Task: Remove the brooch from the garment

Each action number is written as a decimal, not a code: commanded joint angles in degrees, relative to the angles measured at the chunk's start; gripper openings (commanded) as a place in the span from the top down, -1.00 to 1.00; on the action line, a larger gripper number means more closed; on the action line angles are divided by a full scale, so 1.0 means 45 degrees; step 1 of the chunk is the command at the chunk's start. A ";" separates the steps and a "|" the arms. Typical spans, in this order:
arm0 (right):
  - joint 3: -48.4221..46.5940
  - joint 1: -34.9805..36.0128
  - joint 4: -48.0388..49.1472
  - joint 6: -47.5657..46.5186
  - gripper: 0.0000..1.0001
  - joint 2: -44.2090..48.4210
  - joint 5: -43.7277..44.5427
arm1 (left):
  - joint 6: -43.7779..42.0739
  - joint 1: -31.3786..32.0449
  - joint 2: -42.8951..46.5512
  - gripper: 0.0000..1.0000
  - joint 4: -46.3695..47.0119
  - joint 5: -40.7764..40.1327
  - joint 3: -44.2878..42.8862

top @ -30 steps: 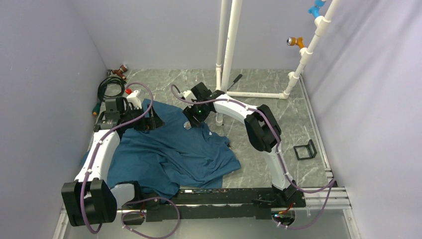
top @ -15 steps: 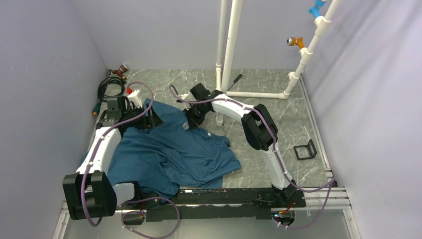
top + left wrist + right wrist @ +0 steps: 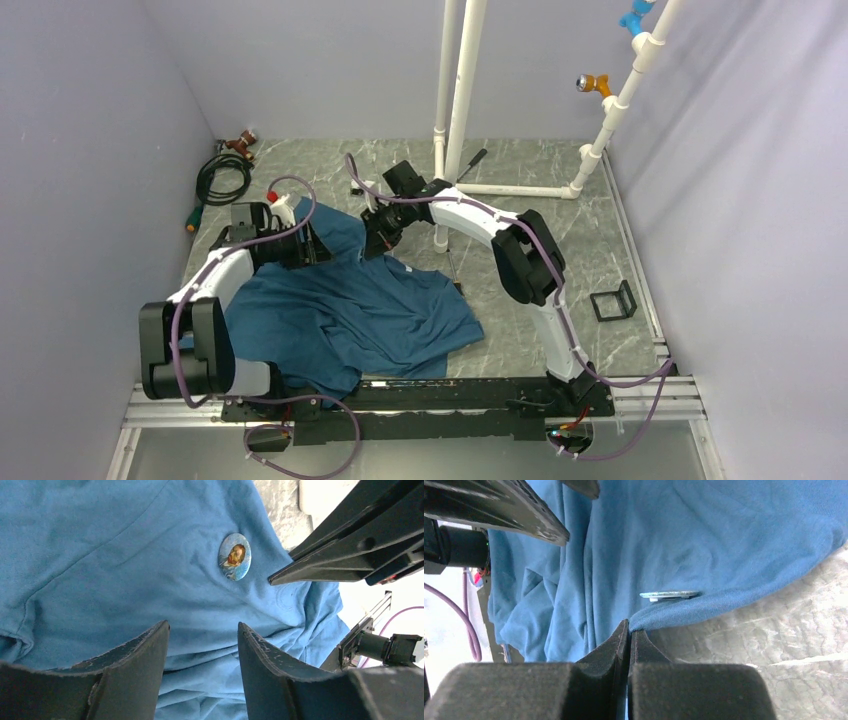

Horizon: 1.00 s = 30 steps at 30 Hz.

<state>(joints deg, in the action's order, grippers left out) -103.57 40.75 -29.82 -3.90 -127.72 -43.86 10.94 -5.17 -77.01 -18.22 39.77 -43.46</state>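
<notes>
The garment (image 3: 350, 310), a teal-blue T-shirt, lies crumpled on the marbled table. My right gripper (image 3: 629, 623) is shut on a fold of its cloth and holds that edge raised off the table (image 3: 774, 645). The brooch (image 3: 234, 556), a small round badge with a painted portrait, is pinned to the raised cloth; the right wrist view shows the brooch (image 3: 669, 595) edge-on just above the pinch. My left gripper (image 3: 203, 625) stands open a short way in front of the badge, with only cloth behind its fingers. In the top view both grippers meet over the shirt's far edge and hide the badge.
A white pipe frame (image 3: 460, 90) stands at the back with coloured clips on its slanted arm. A coiled black cable (image 3: 222, 175) lies in the far left corner. A small black frame (image 3: 612, 302) sits on the right. Walls close in left and right.
The right gripper has shut on a fold of the shirt and pulled it up and to the left. The left gripper has moved right toward the brooch, its jaws narrowing.
</notes>
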 commanded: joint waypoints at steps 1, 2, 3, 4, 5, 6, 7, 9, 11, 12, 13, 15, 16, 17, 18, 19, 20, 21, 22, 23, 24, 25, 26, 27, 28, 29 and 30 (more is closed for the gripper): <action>-0.0719 -0.0011 0.0755 0.0349 1.00 -0.0529 0.0068 | 0.0097 -0.0013 -0.0805 -0.10 0.0799 0.0561 -0.0354; -0.0764 -0.0013 0.0691 0.0255 1.00 -0.0751 0.0260 | 0.0053 -0.0022 -0.1017 -0.05 0.0841 0.0599 -0.0471; -0.0804 -0.0013 0.0632 0.0151 1.00 -0.0835 0.0354 | 0.0043 -0.0023 -0.1253 0.00 0.0859 0.0675 -0.0563; -0.0826 -0.0013 0.0583 0.0082 1.00 -0.0995 0.0420 | 0.0071 -0.0018 -0.1476 0.03 0.0916 0.0757 -0.0648; -0.0858 -0.0013 0.0574 0.0068 1.00 -0.1093 0.0484 | 0.0086 -0.0013 -0.1662 0.07 0.0986 0.0853 -0.0707; -0.0884 -0.0013 0.0588 0.0091 1.00 -0.1166 0.0524 | 0.0052 0.0020 -0.1898 0.11 0.0995 0.0924 -0.0805; -0.0933 -0.0013 0.0626 0.0118 1.00 -0.1241 0.0544 | -0.0038 0.0075 -0.2040 0.16 0.1001 0.0986 -0.0915; -0.1028 -0.0013 0.0678 0.0142 1.00 -0.1364 0.0629 | -0.0251 0.0228 -0.2283 0.18 0.0995 0.1088 -0.1092; -0.1118 -0.0018 0.0657 0.0117 1.00 -0.1453 0.0771 | -0.0294 0.0415 -0.2496 0.19 0.1147 0.1087 -0.1150; -0.1141 -0.0028 0.0620 0.0070 1.00 -0.1492 0.0880 | -0.0311 0.0520 -0.2613 0.18 0.1220 0.1085 -0.1175; -0.1118 -0.0042 0.0596 0.0023 1.00 -0.1499 0.1003 | -0.0342 0.0655 -0.2737 0.17 0.1324 0.1080 -0.1230; -0.1023 -0.0103 0.0628 0.0021 1.00 -0.1496 0.1189 | -0.0537 0.0964 -0.3026 0.10 0.1399 0.1218 -0.1409; -0.0993 -0.0159 0.0648 0.0068 1.00 -0.1510 0.1223 | -0.0729 0.1055 -0.3172 0.07 0.1361 0.1384 -0.1564; -0.0999 -0.0195 0.0651 0.0110 1.00 -0.1519 0.1229 | -0.0832 0.1069 -0.3298 0.05 0.1354 0.1449 -0.1688; -0.0992 -0.0234 0.0661 0.0147 1.00 -0.1537 0.1230 | -0.0850 0.1419 -0.3416 0.04 0.1404 0.1455 -0.1782; -0.0989 -0.0246 0.0684 0.0162 1.00 -0.1539 0.1244 | -0.0812 0.1532 -0.3514 0.03 0.1521 0.1538 -0.1818; -0.0989 -0.0247 0.0706 0.0190 1.00 -0.1554 0.1249 | -0.0752 0.1587 -0.3602 0.01 0.1691 0.1581 -0.1840; -0.1015 -0.0247 0.0726 0.0216 1.00 -0.1568 0.1232 | -0.0683 0.1665 -0.3681 0.00 0.1880 0.1549 -0.1872; -0.1036 -0.0247 0.0746 0.0263 1.00 -0.1577 0.1216 | -0.0616 0.1716 -0.3754 -0.01 0.2000 0.1484 -0.1895; -0.1046 -0.0265 0.0780 0.0303 1.00 -0.1595 0.1211 | -0.0541 0.1759 -0.3849 -0.03 0.2159 0.1483 -0.1913; -0.1064 -0.0267 0.0814 0.0333 1.00 -0.1613 0.1211 | -0.0478 0.1772 -0.3944 -0.06 0.2313 0.1535 -0.1937; -0.1076 -0.0282 0.0840 0.0380 1.00 -0.1636 0.1237 | -0.0390 0.1800 -0.4027 -0.10 0.2459 0.1548 -0.1938; -0.1085 -0.0313 0.0872 0.0454 1.00 -0.1642 0.1273 | -0.0379 0.1826 -0.4151 -0.13 0.2575 0.1563 -0.1960; -0.1086 -0.0351 0.0893 0.0520 1.00 -0.1655 0.1304 | -0.0363 0.1841 -0.4213 -0.14 0.2719 0.1604 -0.1953; -0.1072 -0.0436 0.0945 0.0650 1.00 -0.1666 0.1281 | -0.0305 0.1833 -0.4280 -0.14 0.2964 0.1660 -0.1883; -0.1026 -0.0520 0.1020 0.0794 1.00 -0.1660 0.1261 | -0.0229 0.1842 -0.4327 -0.15 0.3278 0.1727 -0.1784; -0.0983 -0.0606 0.1080 0.0841 1.00 -0.1674 0.1236 | -0.0125 0.1834 -0.4326 -0.15 0.3664 0.1787 -0.1628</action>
<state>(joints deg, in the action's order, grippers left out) -105.82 40.62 -28.18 -1.96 -134.80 -38.83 9.56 2.90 -95.77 -8.60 45.21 -50.48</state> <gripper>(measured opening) 0.022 0.571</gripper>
